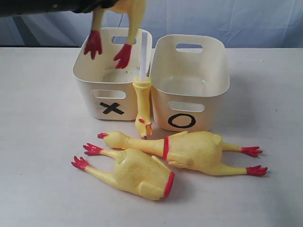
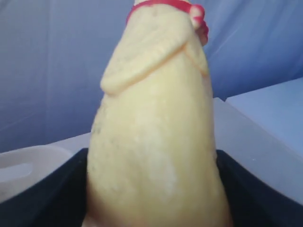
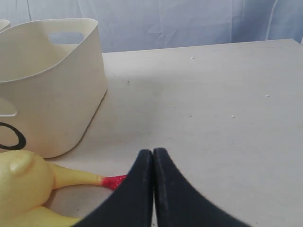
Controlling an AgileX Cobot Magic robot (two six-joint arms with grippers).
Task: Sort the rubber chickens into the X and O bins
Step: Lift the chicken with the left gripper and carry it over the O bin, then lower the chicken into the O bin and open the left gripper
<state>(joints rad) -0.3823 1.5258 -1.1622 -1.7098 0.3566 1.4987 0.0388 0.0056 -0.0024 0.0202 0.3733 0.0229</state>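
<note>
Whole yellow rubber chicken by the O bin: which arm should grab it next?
Right. Its gripper sits empty, jaws shut, beside that whole chicken; the left gripper holds another rubber chicken above the cream X-marked tub.

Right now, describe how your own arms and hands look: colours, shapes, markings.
The right hand has two smooth black fingers tapering to narrow rounded tips. The left hand's fingers are black and plain. The left arm shows only as a black shape at the exterior view's top edge. No cables or markings show.

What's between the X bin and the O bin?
The chicken head and neck on a white tube, beak down, at the gap between the X bin and the O bin, seen in the exterior view.
</note>
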